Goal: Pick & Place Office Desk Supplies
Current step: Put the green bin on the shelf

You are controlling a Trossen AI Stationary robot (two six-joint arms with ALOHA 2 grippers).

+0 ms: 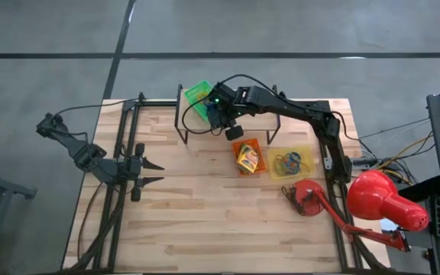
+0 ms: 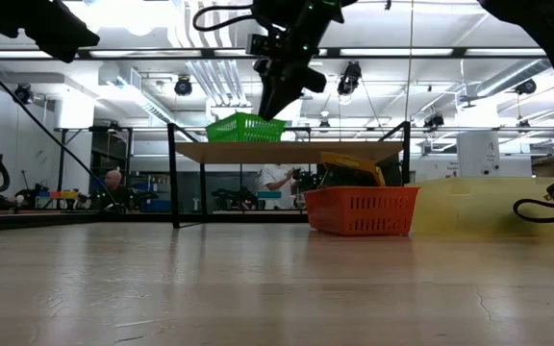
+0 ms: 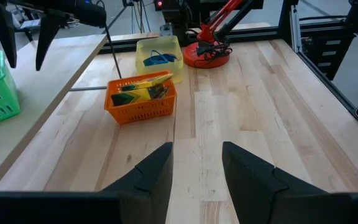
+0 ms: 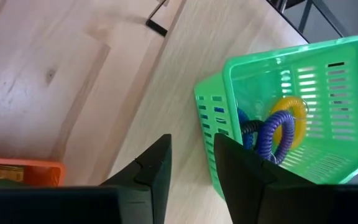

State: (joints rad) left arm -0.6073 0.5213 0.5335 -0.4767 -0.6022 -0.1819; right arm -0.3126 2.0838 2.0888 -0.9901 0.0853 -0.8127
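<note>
High view: the right gripper [image 1: 234,131] is seen at about 12 o'clock of the bench [image 1: 205,206], just beside the green tray [image 1: 199,95] on the raised shelf [image 1: 205,122], at that tray's 5 o'clock; nothing is seen between its tips. The orange tray [image 1: 248,156] with the printed boxes [image 1: 247,159] is placed at the gripper's 5 o'clock, and the yellow tray [image 1: 292,163] with rubber bands [image 1: 289,161] at the orange tray's 3 o'clock. The red lamp [image 1: 384,200] lies toward 4 o'clock. The left gripper [image 1: 150,173] is parked at 9 o'clock, jaws parted, nothing held. Low view: the right gripper [image 2: 275,96] is shown hanging above the green tray [image 2: 245,126] on the shelf, with the orange tray [image 2: 361,209] standing on the bench below. Left wrist view: the left jaws are seen spread and empty; the orange tray [image 3: 141,99], boxes [image 3: 143,86] and yellow tray [image 3: 159,53] lie well apart from them. Right wrist view: the right jaws are seen slightly parted and empty, just beside the green tray [image 4: 291,118], in which coiled bands [image 4: 277,130], blue and yellow, lie. Judged step: before a pick, with a reach into the green tray about to start. Next, a move into the green tray and a closing on a coiled band would be called for.
</note>
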